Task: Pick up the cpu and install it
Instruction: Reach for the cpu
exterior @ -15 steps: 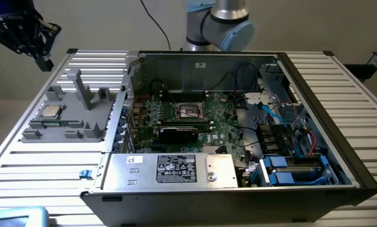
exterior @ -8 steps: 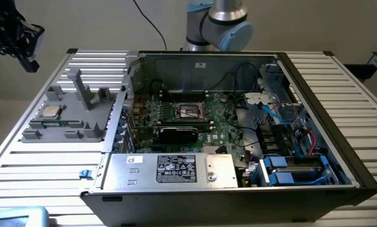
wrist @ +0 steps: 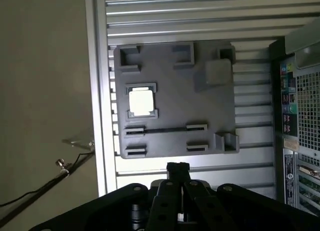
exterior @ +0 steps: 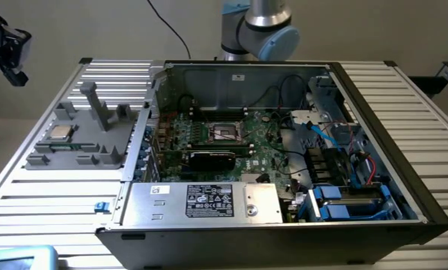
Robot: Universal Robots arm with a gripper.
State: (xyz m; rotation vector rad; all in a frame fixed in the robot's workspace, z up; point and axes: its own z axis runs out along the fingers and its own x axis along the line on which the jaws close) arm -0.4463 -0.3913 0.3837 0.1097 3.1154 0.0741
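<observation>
While the gripper (wrist: 177,167) hangs with fingers together, gripping nothing, you find the cpu (wrist: 141,102) lying flat in a recess of the grey tray (wrist: 210,121), well apart from the fingertips. The tray sits beside the case (exterior: 231,84), on the exterior view's left.

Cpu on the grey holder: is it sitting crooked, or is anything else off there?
Nothing stands out. The cpu lies flat and square between its corner brackets on the grey holder, its edges in line with the holder's. The gripper is shut, empty and apart from it.
</observation>
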